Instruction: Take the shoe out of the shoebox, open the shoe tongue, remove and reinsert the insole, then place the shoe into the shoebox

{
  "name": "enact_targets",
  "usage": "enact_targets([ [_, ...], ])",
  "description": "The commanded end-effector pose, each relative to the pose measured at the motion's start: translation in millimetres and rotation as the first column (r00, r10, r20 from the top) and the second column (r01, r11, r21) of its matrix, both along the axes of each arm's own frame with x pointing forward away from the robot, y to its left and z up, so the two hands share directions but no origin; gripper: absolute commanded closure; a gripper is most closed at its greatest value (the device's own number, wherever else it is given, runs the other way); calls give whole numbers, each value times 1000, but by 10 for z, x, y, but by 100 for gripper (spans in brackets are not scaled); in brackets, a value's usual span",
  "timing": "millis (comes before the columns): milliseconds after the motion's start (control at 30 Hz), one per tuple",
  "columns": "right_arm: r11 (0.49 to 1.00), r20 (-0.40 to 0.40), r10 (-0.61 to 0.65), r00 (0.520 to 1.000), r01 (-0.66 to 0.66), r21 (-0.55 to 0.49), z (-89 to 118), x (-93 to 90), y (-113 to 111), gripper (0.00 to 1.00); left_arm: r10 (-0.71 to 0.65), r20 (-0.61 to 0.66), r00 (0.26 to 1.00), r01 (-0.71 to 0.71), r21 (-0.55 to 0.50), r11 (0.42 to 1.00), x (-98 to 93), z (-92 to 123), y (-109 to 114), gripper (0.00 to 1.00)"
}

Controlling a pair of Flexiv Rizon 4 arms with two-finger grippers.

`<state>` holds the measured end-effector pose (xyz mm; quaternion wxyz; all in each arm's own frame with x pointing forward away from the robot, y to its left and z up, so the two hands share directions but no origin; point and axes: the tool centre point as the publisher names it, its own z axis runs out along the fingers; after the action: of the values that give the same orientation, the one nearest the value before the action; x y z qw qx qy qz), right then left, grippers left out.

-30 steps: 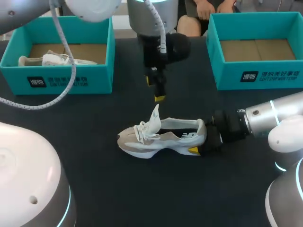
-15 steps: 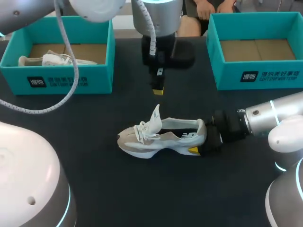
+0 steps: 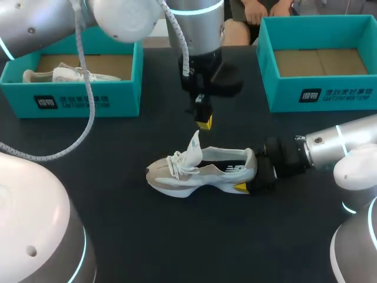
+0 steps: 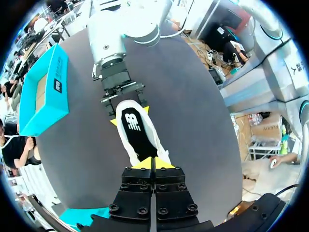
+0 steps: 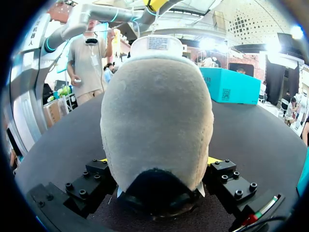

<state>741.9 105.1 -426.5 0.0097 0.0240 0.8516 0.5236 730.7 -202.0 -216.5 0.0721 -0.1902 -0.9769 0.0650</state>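
Clamps the shoe (image 3: 200, 171) by its heel in the right gripper (image 3: 252, 175), upright mid-table (image 3: 118, 194), tongue (image 3: 194, 144) raised, and hangs the left gripper (image 3: 204, 122), pinched closed and empty, above it.

Bright, even overhead light; faint shadows

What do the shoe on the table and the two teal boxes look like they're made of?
The shoe looks like soft matte fabric, maybe suede, judging by its fuzzy beige heel. The left teal box and right teal box are probably cardboard: plain brown flaps show inside.
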Motion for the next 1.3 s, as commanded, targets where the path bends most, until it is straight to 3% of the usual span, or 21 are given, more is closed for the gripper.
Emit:
enact_targets([
  [33, 1000, 1, -1, 1000, 1, -3, -46, 9, -6, 100, 8, -29, 1000, -8, 12, 1000, 29, -238, -187, 100],
  [333, 1000, 1, -1, 1000, 1, -3, -46, 9, -6, 100, 106, -26, 994, -106, -7, 994, 50, -675, -408, 100],
  [467, 1000, 1, -1, 1000, 1, -3, -46, 9, -6, 100, 131, -102, 986, -135, -35, 990, 19, -805, -452, 100],
  [1067, 1000, 1, -1, 1000, 1, -3, -46, 9, -6, 100, 131, -102, 986, -135, -35, 990, 19, -805, -452, 100],
  [1300, 1000, 1, -1, 1000, 1, -3, -46, 9, -6, 100, 143, -55, 988, -147, -84, 986, -27, -1053, -497, 100],
])
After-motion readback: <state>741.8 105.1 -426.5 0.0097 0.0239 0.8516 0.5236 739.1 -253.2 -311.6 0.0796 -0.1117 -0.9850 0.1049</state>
